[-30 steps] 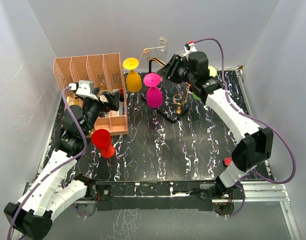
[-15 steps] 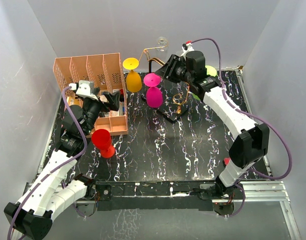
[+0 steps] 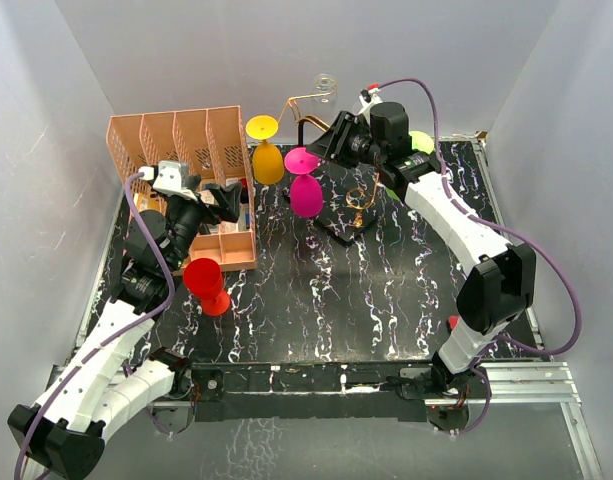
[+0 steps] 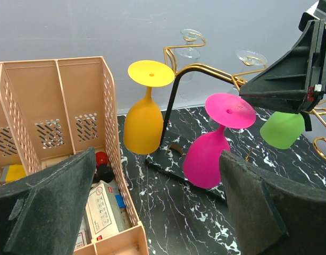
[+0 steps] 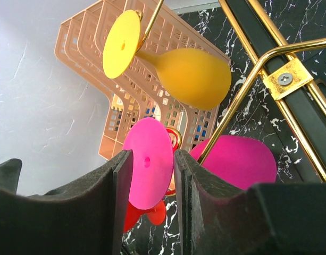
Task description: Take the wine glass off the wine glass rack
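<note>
The wine glass rack (image 3: pixel 304 98) is a gold wire frame on a black post and base, at the back middle of the table. A magenta wine glass (image 3: pixel 306 193) hangs upside down from one arm, with a yellow glass (image 3: pixel 267 160) to its left. My right gripper (image 3: pixel 321 148) is shut across the round foot of the magenta glass (image 5: pixel 147 164), one pad on each side of the disc. Its bowl (image 5: pixel 237 159) shows behind the gold wire (image 5: pixel 258 79). My left gripper (image 4: pixel 157 212) stands wide open and empty, facing the rack (image 4: pixel 205 69) from the left.
A peach slotted organiser (image 3: pixel 176 140) with small boxes stands at the back left. In front of it a red glass (image 3: pixel 206 283) stands upright on the table. A green glass (image 4: pixel 282 129) hangs behind my right gripper. A clear glass (image 4: pixel 190 42) hangs on the rack's far arms.
My right gripper has shifted slightly left along the rack arm, and the magenta glass has moved with it. The left arm has not moved.
</note>
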`<state>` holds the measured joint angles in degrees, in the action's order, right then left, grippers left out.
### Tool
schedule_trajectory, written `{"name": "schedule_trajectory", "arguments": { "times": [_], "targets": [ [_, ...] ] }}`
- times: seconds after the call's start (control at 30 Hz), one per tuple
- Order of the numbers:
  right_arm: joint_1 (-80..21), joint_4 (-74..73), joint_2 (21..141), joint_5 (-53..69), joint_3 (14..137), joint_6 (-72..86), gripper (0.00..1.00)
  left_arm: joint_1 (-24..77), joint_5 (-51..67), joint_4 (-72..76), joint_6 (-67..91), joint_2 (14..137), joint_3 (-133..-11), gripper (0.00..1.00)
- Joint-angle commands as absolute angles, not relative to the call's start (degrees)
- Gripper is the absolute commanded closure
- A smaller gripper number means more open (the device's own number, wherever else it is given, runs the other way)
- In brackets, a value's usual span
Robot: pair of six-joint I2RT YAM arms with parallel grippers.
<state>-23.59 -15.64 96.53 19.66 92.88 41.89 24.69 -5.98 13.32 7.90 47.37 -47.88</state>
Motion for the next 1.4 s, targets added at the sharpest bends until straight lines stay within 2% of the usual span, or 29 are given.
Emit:
{"name": "schedule_trajectory", "arguments": {
  "times": [0.0, 0.6, 1.1, 1.23, 1.37],
  "targets": [
    [-23.6, -13.0, 95.1, 20.2, 93.2, 42.5, 0.60, 25.0, -5.3, 15.1, 7.6, 47.1, -48.0, 0.03],
    [-23.6, -14.5, 98.7, 23.2, 95.8, 45.6, 0.64, 25.1, -5.1, 14.9, 7.5, 47.3, -48.3, 0.03],
    [-23.6, -16.7, 98.0, 20.0, 94.6, 53.6, 0.79, 25.0, -4.9, 14.8, 7.6, 47.7, -48.3, 0.03],
    [-23.6, -16.5, 98.1, 21.2, 94.4, 58.1, 0.90, 25.1, -4.9, 14.8, 7.6, 47.7, -48.4, 0.03],
    [-23.4, -16.8, 97.9, 21.0, 94.3, 63.1, 0.92, 25.0, -4.8, 14.7, 7.6, 47.7, -48.3, 0.03]
  ]
}}
